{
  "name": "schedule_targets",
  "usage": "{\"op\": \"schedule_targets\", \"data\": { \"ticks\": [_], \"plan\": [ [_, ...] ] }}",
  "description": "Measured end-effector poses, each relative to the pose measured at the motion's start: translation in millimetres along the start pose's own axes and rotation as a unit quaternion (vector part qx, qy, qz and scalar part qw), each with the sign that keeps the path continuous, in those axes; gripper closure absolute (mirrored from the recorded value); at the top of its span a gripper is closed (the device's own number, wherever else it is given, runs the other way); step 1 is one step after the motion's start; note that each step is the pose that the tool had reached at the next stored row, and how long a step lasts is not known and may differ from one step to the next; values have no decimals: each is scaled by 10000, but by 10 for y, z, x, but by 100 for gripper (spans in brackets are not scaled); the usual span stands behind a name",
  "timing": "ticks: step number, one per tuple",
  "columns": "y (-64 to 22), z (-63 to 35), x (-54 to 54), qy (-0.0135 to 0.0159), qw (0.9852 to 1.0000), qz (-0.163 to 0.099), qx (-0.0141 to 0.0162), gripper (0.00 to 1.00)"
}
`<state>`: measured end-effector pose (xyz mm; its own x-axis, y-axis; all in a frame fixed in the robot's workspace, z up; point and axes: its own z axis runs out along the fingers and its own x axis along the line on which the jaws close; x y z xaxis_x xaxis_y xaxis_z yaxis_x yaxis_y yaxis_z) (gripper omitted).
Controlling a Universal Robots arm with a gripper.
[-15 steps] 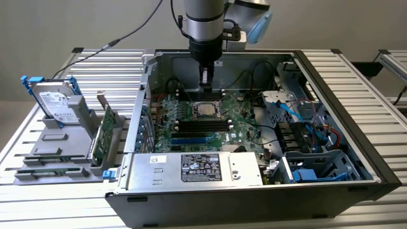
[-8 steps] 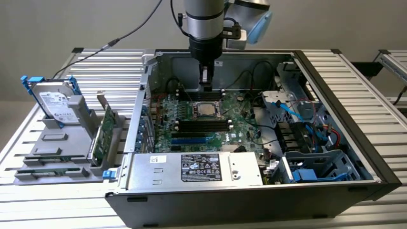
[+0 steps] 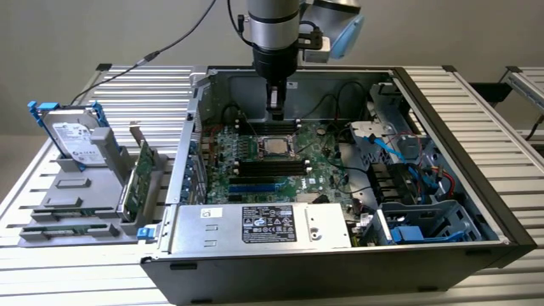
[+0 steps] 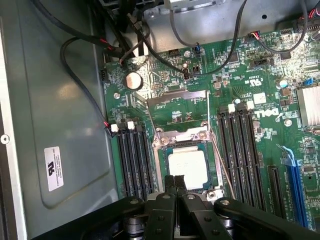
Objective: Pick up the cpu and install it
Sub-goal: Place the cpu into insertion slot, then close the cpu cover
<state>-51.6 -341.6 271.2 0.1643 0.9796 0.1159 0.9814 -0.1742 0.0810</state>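
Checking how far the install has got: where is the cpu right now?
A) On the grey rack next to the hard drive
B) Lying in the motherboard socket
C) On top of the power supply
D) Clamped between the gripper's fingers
B: the cpu lies flat inside the motherboard socket, while the gripper is shut with nothing between its fingers, close to the chip's edge.

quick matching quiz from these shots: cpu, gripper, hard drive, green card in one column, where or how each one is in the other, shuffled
1 cpu
2 gripper
3 hard drive
4 green card

a shut, over the motherboard
b lying in the socket
c on edge, next to the case
d standing in a blue bracket

Pairs: 1-b, 2-a, 3-d, 4-c
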Motion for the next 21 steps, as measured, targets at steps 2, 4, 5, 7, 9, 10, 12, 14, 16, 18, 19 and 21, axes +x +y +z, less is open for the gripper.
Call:
{"op": "schedule_targets", "data": {
  "ticks": [2,4,5,7,9,10,12,14,16,18,19,21],
  "plan": [
    [1,-13,1,7,10000,1,1,89],
    [7,-32,1,20,10000,1,3,89],
    [13,-45,-2,34,10000,3,5,89],
    [32,-69,-11,68,10000,7,12,89],
    [60,-93,-20,108,9999,12,20,89],
    [76,-104,-25,128,9999,13,25,89],
    [119,-123,-32,169,9999,18,34,89],
    [176,-133,-37,199,9998,22,43,89],
    [258,-134,-34,221,9997,24,48,89],
    [351,-129,-30,239,9997,25,50,89],
    [396,-126,-28,246,9997,27,51,89],
    [486,-120,-22,259,9996,28,53,89]
  ]
}}
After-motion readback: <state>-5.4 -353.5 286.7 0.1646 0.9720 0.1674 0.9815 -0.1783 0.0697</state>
